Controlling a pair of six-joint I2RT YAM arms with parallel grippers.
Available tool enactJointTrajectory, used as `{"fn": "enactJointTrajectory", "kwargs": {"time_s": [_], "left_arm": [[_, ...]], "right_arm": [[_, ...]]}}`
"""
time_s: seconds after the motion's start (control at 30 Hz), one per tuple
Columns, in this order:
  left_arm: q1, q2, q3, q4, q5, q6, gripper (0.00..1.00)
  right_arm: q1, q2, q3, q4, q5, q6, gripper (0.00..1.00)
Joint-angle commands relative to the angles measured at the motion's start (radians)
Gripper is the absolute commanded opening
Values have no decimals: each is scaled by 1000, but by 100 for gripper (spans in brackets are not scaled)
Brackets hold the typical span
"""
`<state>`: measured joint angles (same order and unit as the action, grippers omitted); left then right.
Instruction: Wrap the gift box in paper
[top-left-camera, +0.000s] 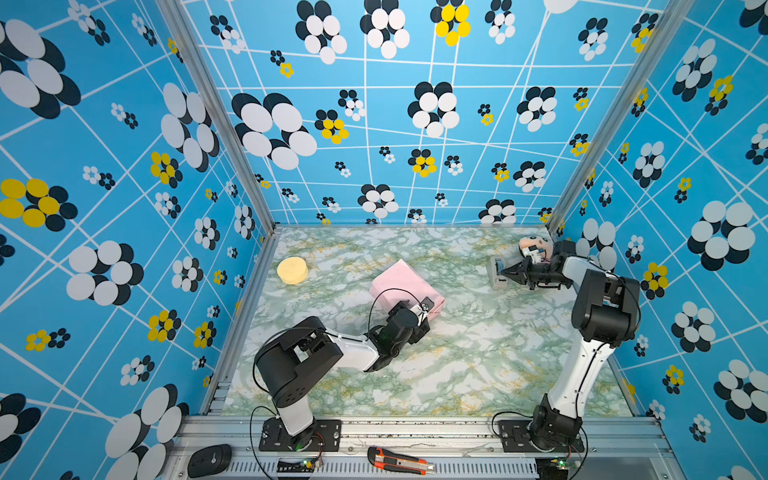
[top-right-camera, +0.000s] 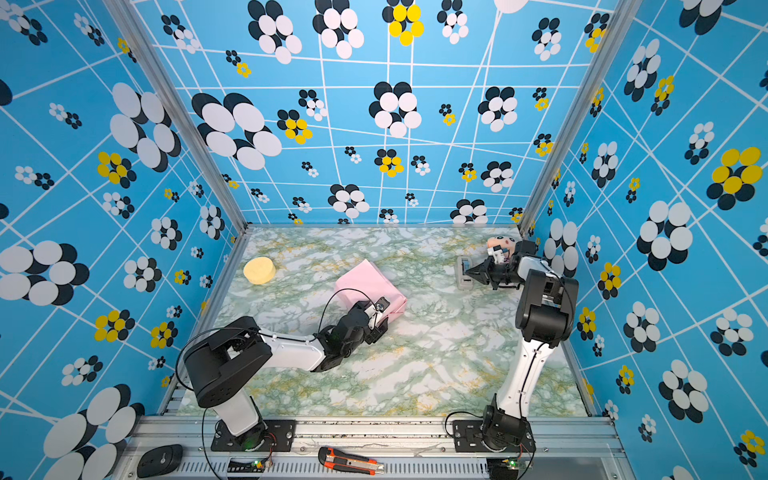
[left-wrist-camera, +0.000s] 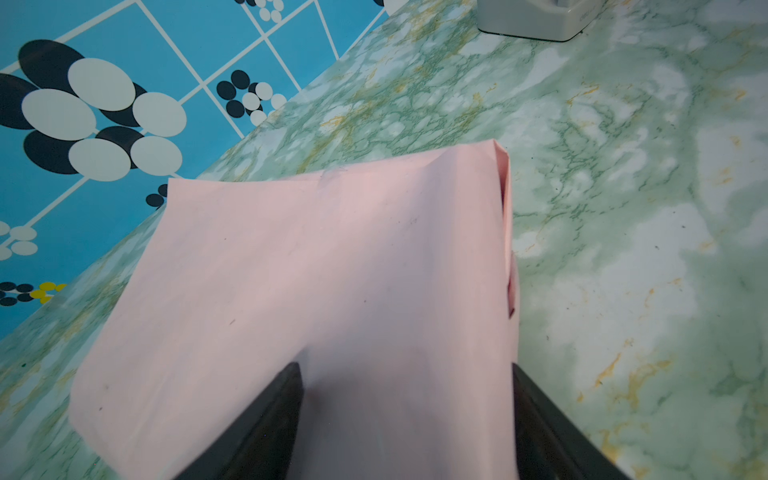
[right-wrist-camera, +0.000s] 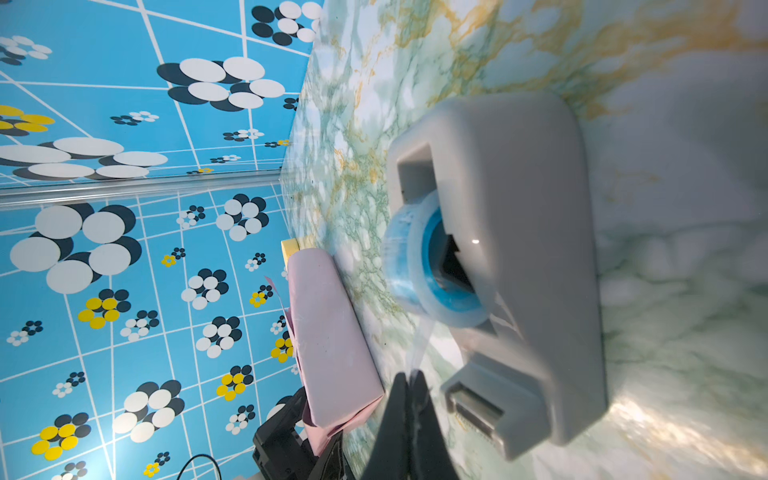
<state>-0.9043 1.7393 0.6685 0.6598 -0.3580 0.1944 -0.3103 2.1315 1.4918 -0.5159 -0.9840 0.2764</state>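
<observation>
Showing the large, thin, creased sheet of paper (top-left-camera: 401, 282) (top-right-camera: 365, 284) (left-wrist-camera: 311, 270) (right-wrist-camera: 328, 332), pale pink side outward, folded into a low flat-topped parcel and lying near the middle of the green-and-white marbled tabletop (top-left-camera: 478, 365) (top-right-camera: 436, 365), a little toward the back wall in both top views. Hiding the gift box entirely inside the wrap. Resting the left gripper (top-left-camera: 424, 308) (top-right-camera: 379, 306) (left-wrist-camera: 405, 368) on the parcel's end nearest the front right, jaws standing wide apart, one black finger (left-wrist-camera: 266, 419) lying over the top face and the other going down beside the parcel's side edge; not showing whether the paper is being clamped. Pinching a strip of clear tape (right-wrist-camera: 419, 345) between the fully closed tips of the right gripper (right-wrist-camera: 409, 382) (top-left-camera: 505, 272) (top-right-camera: 469, 272), the strip running from the fingertips to the blue-cored tape roll (right-wrist-camera: 432, 270) sitting in the grey plastic tape dispenser (right-wrist-camera: 519, 249) (top-left-camera: 495, 284) (top-right-camera: 463, 284) (left-wrist-camera: 528, 20). Placing that dispenser toward the back right corner, well apart from the parcel. Showing a pale yellow round disc (top-left-camera: 292, 270) (top-right-camera: 259, 270) lying near the back left edge, also well apart from the parcel. Showing a small pink doll head (top-left-camera: 528, 243) (top-right-camera: 498, 241) sitting in the back right corner, just behind the right wrist. Showing an orange-and-black utility knife (top-left-camera: 399, 459) (top-right-camera: 349, 460) lying on the metal front rail (top-left-camera: 415, 432) (top-right-camera: 374, 432) between the two arm bases.
</observation>
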Motion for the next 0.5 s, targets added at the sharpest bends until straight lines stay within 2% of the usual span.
{"fn": "enactJointTrajectory", "kwargs": {"time_s": [0.0, 0.27, 0.47], "left_arm": [[21, 46, -38, -197, 16, -42, 76], [17, 49, -42, -195, 19, -46, 76], [16, 46, -44, -191, 17, -49, 76]], "right_arm": [[-9, -66, -40, 0, -53, 36, 0], [-10, -134, -134, 3, -45, 46, 0], [-10, -215, -236, -4, 35, 38, 0]]}}
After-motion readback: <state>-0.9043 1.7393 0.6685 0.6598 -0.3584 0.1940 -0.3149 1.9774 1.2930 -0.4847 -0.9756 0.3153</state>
